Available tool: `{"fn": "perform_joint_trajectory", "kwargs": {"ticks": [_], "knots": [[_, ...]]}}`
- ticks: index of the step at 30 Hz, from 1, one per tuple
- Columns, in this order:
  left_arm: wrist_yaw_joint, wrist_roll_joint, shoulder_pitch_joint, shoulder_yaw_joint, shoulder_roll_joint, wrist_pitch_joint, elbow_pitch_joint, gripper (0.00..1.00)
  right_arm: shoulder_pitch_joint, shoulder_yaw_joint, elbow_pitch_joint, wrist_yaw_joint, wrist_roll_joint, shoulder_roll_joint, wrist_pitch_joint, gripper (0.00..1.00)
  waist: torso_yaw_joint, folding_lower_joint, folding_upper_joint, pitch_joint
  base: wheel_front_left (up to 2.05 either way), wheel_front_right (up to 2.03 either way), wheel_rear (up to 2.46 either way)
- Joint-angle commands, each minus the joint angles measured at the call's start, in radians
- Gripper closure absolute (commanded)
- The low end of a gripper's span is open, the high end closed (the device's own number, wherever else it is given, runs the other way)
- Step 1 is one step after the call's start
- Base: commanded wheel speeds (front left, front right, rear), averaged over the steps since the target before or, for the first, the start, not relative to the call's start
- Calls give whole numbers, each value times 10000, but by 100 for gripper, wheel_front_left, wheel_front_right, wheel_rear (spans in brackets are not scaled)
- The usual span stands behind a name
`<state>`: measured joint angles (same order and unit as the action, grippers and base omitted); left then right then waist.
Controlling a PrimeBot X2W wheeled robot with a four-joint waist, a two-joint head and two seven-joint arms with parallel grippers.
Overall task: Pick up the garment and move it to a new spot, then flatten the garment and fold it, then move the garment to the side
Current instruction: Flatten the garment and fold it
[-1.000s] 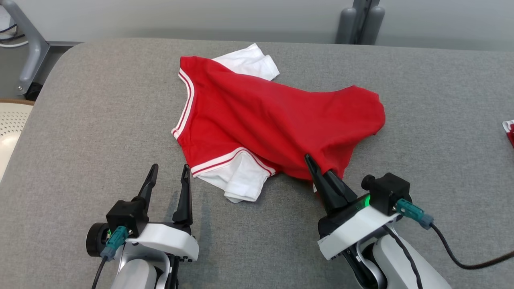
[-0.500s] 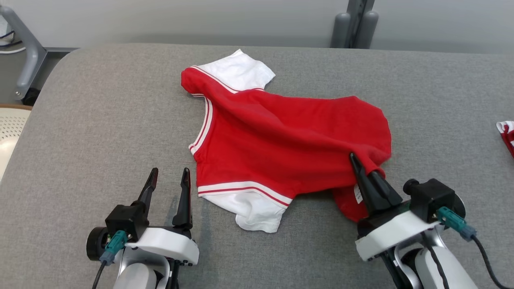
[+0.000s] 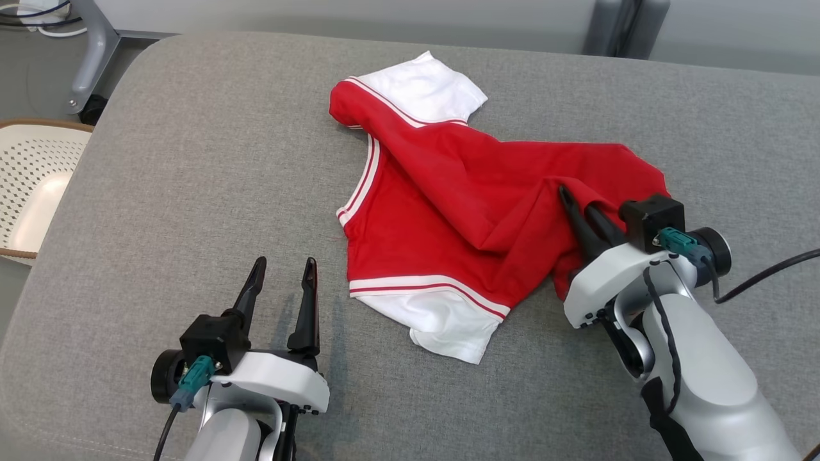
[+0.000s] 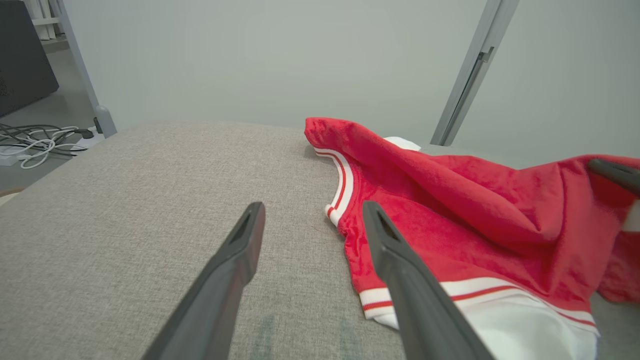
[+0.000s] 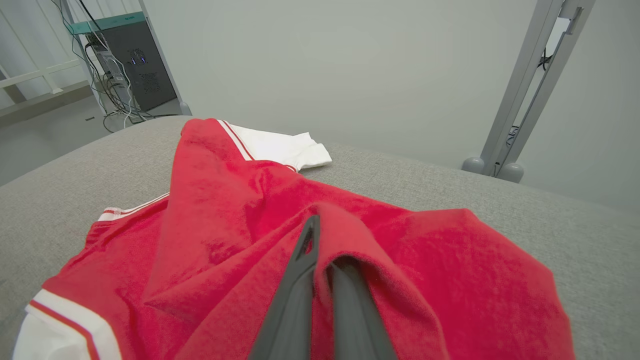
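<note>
Pinching a fold of the red garment (image 3: 448,211), the right gripper (image 3: 576,202) is recorded with both dark fingers pressed together on the cloth. The grip is taken at the end of the garment away from the collar trim (image 3: 359,192), at the right of the head view. In the right wrist view the fabric is caught between the fingers and draped over one of them, and a raised ridge is formed at the grip.

The garment is laid on the grey padded table (image 3: 192,192), from centre toward the right, partly lifted and creased toward the held end. It is a red shirt with white sleeves and red-and-white striped bands. The near sleeve (image 3: 442,320) is spread flat toward the robot; the far sleeve (image 3: 429,89) is spread at the far side.

The left gripper (image 3: 285,262) is held low over the table, just left of the near sleeve and apart from the cloth. Its fingers are spread wide, with nothing between them.

A white perforated basket (image 3: 32,186) is noted beyond the table's left edge.
</note>
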<state>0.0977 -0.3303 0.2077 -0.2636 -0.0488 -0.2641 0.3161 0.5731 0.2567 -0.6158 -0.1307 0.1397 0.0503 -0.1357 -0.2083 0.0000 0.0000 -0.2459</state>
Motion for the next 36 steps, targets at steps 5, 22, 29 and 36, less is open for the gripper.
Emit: {"fn": "perform_joint_trajectory", "kwargs": {"ticks": [5,22,29,36], "knots": [[80,-66,10,-6,-36,-1,74,0,379,656,-841,-1,682,39,-740,0,87,0,0,95,0,0,0],[-87,355,-367,139,-42,-1,227,0,-3127,-156,1928,-3,1230,87,-1291,0,1653,0,0,661,0,0,0],[-150,325,-252,-68,-40,-1,314,0,-3433,-182,2004,-1,682,98,-1049,0,1501,0,0,601,0,0,0],[-80,228,-265,-151,-45,-1,321,0,-3081,378,1495,-1,139,63,-1054,0,1068,0,0,497,0,0,0]]}}
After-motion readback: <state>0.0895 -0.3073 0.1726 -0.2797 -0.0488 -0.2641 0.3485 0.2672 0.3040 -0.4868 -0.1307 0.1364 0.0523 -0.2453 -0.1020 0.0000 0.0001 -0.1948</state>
